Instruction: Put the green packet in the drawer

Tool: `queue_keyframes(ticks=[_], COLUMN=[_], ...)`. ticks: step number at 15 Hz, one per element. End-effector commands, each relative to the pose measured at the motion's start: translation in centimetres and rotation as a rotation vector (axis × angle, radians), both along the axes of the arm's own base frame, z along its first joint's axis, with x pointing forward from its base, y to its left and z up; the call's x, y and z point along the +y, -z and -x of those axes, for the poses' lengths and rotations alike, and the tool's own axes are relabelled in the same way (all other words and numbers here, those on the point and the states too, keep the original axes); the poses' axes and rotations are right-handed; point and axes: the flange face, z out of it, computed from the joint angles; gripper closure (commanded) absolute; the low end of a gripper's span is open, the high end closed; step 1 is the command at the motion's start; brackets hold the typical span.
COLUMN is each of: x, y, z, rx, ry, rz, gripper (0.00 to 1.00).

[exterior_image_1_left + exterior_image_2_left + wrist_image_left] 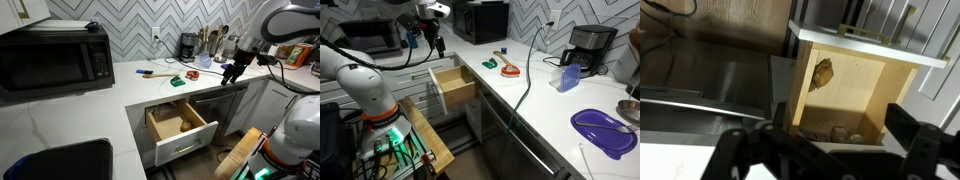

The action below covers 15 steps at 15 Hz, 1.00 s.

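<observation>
Your hand (820,140) hangs wide and empty near the open drawer (182,124). The packet (176,81) lies flat on the drawer's bottom. It is probably light and limp, so pinch one edge.

A grey-and-white herringbone tile backsplash (130,25) covers the wall behind a white, faintly veined table (60,115) that turns a corner. A black microwave (55,58) sits on it against the wall, and a black coffee maker (590,50) stands farther along. A dark sink (65,162) is sunk into the near end. A white wall outlet (157,34) is set in the tiles. Grey cabinet fronts (510,140) run below. The light is soft and even.
</observation>
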Motion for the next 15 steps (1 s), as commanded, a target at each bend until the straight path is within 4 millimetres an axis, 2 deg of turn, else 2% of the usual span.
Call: queue_keyframes(ticks=[1,6,15], x=[0.4,1.7,3.4], y=[-0.3,-0.5,1.0], z=[-2.0,-9.0,-24.3], rx=[0.033,0.12,0.133], ry=[0.073,0.325,0.806], rz=[-0.016,0.004,-0.009], gripper=[0.0,0.0,0.0])
